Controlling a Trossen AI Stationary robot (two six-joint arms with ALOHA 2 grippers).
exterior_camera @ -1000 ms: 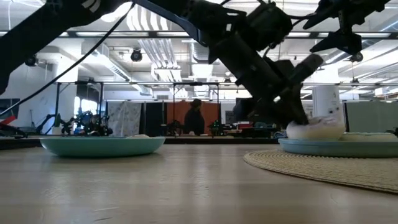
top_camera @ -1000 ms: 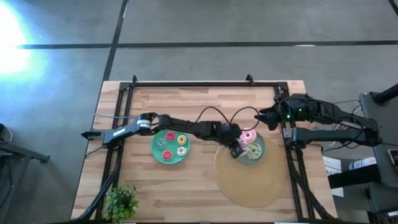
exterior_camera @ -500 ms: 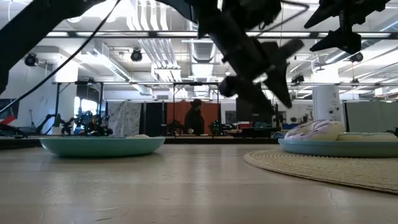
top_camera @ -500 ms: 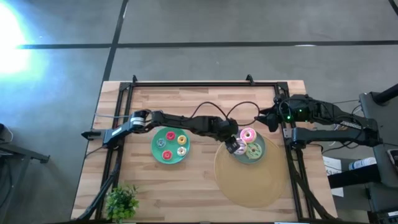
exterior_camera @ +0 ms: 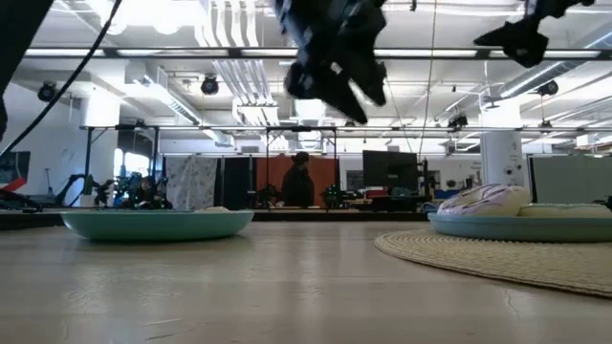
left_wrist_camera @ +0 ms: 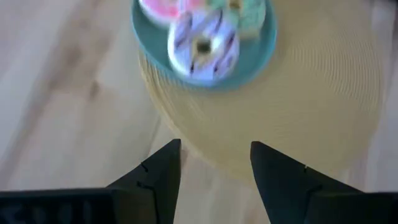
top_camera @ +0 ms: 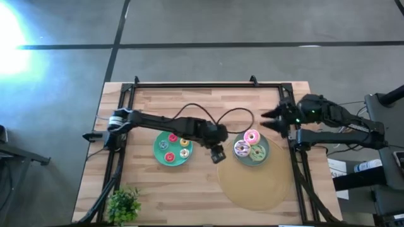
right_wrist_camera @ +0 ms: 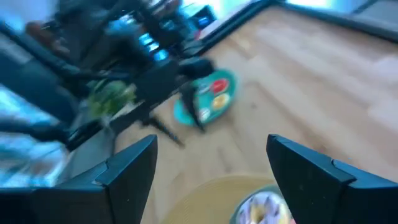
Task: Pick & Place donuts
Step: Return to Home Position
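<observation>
Three bigger donuts lie on the grey-blue plate (top_camera: 266,153) at the right: pink (top_camera: 251,136), white with purple streaks (top_camera: 242,149) and green (top_camera: 258,152). The white one (left_wrist_camera: 202,45) also shows in the left wrist view. Several tiny red, yellow, white and blue donuts (top_camera: 172,137) lie on the teal plate (top_camera: 158,151). My left gripper (top_camera: 218,154) hangs open and empty above the table between the two plates, its fingers (left_wrist_camera: 163,165) apart. My right gripper (top_camera: 270,120) waits open, raised beyond the grey-blue plate.
A round woven placemat (top_camera: 255,186) lies under the grey-blue plate and reaches toward the near edge. A leafy plant (top_camera: 123,205) stands at the near left corner. A black frame (top_camera: 189,86) runs along the table's far and side edges. A person (exterior_camera: 298,182) stands far behind the table.
My left gripper has let go of the white purple-streaked donut, which stays lying on the grey-blue plate beside the pink and green ones. The gripper has risen and drawn back toward the table's left, off the plate, to the gap between the two plates.
</observation>
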